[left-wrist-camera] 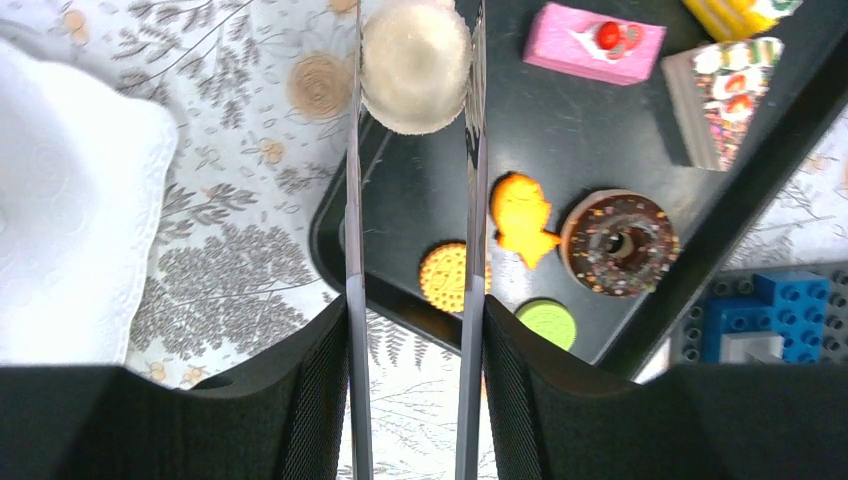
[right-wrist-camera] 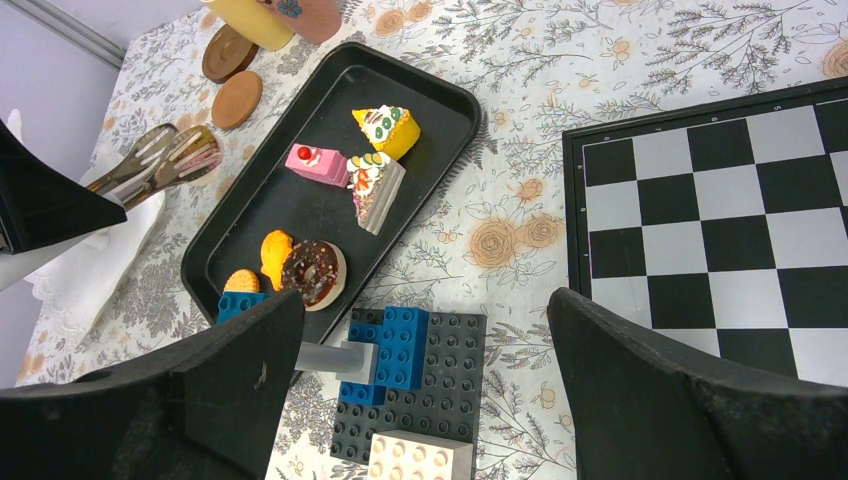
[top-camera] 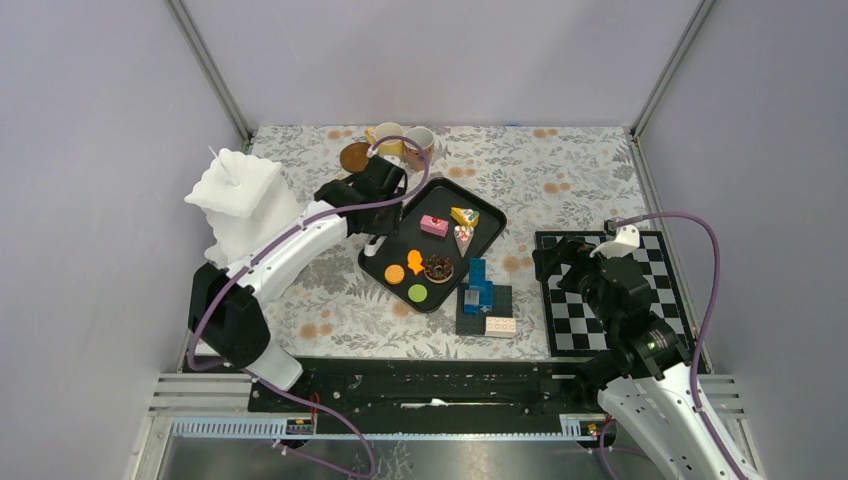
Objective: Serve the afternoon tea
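Overhead, the black tray [top-camera: 447, 197] sits slantwise at the centre of the flowered table [top-camera: 560, 190], carrying most of the afternoon tea. A pink cake [top-camera: 434, 225], a yellow cake [top-camera: 464, 215] and a cake slice [top-camera: 463, 238] lie toward its upper end. A chocolate donut [top-camera: 438, 268], an orange fish cookie [top-camera: 415, 261], a round orange cookie [top-camera: 394, 273] and a green cookie [top-camera: 417, 293] lie toward its lower end. The left gripper [left-wrist-camera: 414, 330] is clamped on the metal tongs [left-wrist-camera: 355, 200], its black fingers [left-wrist-camera: 320, 400] pressed against the outside of both blades. The tongs' tips pinch a pale round piece [left-wrist-camera: 415, 65] at the tray's left rim; whether it rests there or hangs just above cannot be told. At the upper centre of the top view, the yellow mug [top-camera: 388, 138] and the pinkish patterned mug [top-camera: 420, 143] stand side by side, with the brown coasters [right-wrist-camera: 238, 98] just to their left. The right gripper [right-wrist-camera: 422, 300] is spread wide and holds nothing, at the left edge of the chessboard [top-camera: 610, 295] in the lower right, with the blue and black brick stack [right-wrist-camera: 405, 350] showing between its fingers. A white tiered serving stand sits at the left of the frame.
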You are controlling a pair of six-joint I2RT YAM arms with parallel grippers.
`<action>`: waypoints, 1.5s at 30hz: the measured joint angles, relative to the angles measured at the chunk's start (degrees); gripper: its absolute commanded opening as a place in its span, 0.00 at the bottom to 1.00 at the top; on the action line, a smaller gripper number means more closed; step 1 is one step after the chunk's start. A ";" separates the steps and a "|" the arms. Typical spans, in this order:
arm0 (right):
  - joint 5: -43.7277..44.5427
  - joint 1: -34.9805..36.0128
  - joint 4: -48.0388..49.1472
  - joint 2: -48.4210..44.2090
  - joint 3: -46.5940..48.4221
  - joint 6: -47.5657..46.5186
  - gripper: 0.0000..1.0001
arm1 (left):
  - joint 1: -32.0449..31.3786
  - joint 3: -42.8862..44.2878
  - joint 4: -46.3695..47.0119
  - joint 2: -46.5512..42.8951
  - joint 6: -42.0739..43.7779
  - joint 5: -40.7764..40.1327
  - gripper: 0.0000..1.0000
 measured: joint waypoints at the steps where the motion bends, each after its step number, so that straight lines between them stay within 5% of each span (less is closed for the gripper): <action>1: 0.00 0.00 0.00 0.02 0.00 0.00 0.98 | 0.52 -0.76 0.02 -0.55 -0.24 -0.44 0.40; 26: -1.51 0.00 2.10 1.25 -0.22 0.42 0.98 | 4.42 -22.08 11.08 -9.42 -12.37 -28.22 0.40; 45: -1.51 0.00 2.12 1.70 -0.31 0.39 0.98 | 4.42 -25.70 15.96 -9.51 -16.00 -38.03 0.41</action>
